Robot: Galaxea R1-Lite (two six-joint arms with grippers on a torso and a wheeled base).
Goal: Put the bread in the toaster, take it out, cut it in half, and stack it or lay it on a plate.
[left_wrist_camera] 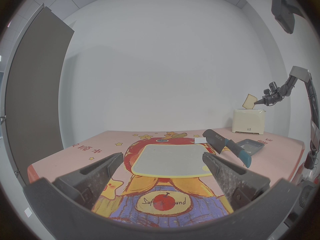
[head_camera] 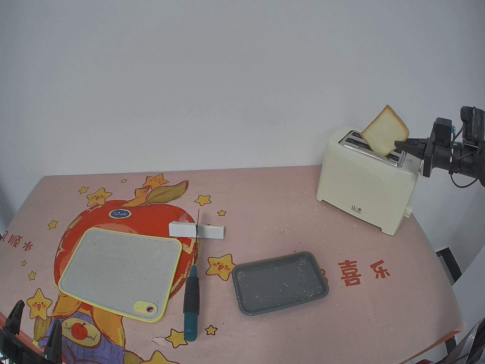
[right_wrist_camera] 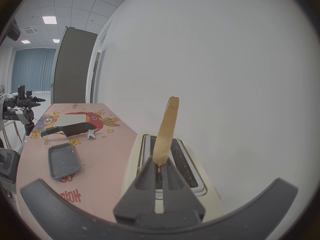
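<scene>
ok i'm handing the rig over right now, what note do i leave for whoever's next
Right claw: shut on the bread, pinching its lower corner over the toaster slots.
Left claw: open, empty, low at the table's near left edge.
Knife: beside the board, blade in a white holder.
Plate: right of the knife, crumbs only.
Done: bread is gripped; can't tell if it's toasted.
Left: cut it in half on the board, lay the halves on the plate.

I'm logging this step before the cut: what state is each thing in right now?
bread: clamped in the right gripper, tilted over the toaster
toaster: upright
knife: on edge, blade in white holder
cutting board: flat, bare
plate: crumbs only
left gripper: open
</scene>
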